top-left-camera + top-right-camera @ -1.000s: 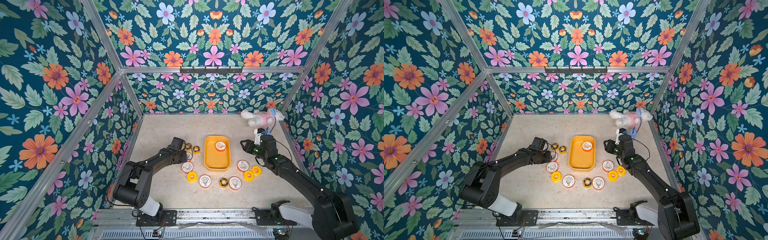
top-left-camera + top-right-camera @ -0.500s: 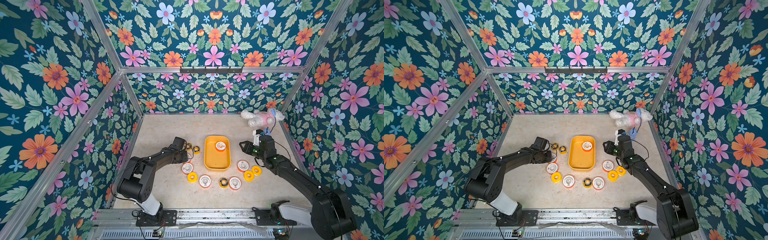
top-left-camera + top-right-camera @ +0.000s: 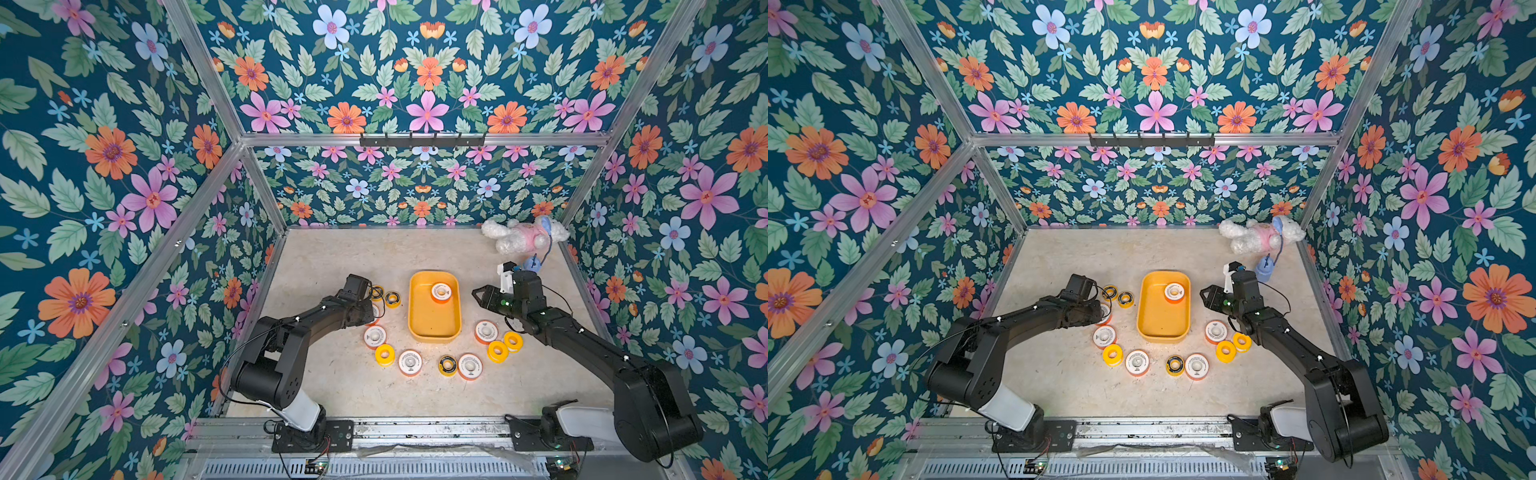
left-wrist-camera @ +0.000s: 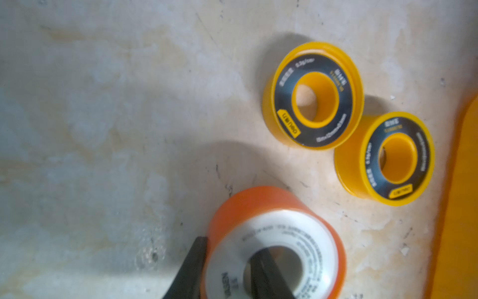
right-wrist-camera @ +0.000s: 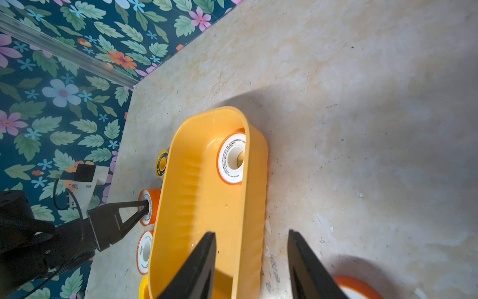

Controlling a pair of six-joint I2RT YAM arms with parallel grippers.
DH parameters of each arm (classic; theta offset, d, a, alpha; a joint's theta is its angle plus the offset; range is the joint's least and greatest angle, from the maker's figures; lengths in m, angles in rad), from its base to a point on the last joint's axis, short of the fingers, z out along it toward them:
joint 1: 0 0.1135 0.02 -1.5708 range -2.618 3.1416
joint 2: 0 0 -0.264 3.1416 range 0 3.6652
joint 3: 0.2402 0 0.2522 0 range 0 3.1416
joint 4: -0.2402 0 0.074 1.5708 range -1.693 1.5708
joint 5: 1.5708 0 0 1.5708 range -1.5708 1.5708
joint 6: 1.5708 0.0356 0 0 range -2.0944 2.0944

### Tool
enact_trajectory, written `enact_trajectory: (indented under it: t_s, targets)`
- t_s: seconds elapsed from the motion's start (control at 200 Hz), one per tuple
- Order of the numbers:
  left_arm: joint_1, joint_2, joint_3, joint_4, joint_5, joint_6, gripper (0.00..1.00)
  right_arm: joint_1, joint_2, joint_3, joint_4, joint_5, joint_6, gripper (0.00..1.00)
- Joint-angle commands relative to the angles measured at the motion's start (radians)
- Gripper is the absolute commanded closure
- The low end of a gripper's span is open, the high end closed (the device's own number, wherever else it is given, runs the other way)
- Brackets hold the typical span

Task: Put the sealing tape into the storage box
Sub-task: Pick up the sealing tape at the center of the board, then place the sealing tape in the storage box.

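Left hand (image 4: 230, 246), nearly closed, pinches the wall of a white-faced spool (image 4: 297, 227) lying on the surface (image 4: 103, 129), with one finger outside the orange rim and one in the centre hole. Two black-faced spools (image 4: 313, 95) lie near. The storage box (image 3: 415, 320) beside it holds another spool (image 3: 441, 291). Right hand (image 5: 251, 233) is open and empty above the box wall.

Lab robot cell: floral-papered walls (image 3: 424, 83), aluminium frame (image 3: 540, 139), paired robot arms (image 3: 316, 319)
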Motion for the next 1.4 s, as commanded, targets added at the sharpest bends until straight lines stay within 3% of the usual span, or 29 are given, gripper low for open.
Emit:
enact_trajectory:
  t_s: [0.0, 0.23, 0.585, 1.395]
  targets:
    - [0.001, -0.036, 0.002, -0.039, -0.020, -0.005, 0.73, 0.015, 0.030, 0.017, 0.045, -0.037, 0.001, 0.50]
    - [-0.020, -0.128, 0.024, -0.074, 0.021, -0.019, 0.73, 0.064, 0.128, 0.068, 0.040, -0.021, 0.000, 0.53]
    - [-0.124, -0.177, 0.116, -0.106, 0.047, -0.039, 0.73, 0.088, 0.209, 0.106, 0.046, -0.012, 0.011, 0.62]
    - [-0.380, 0.056, 0.337, -0.129, 0.061, -0.019, 0.73, 0.098, 0.280, 0.117, 0.086, -0.050, 0.030, 0.74]
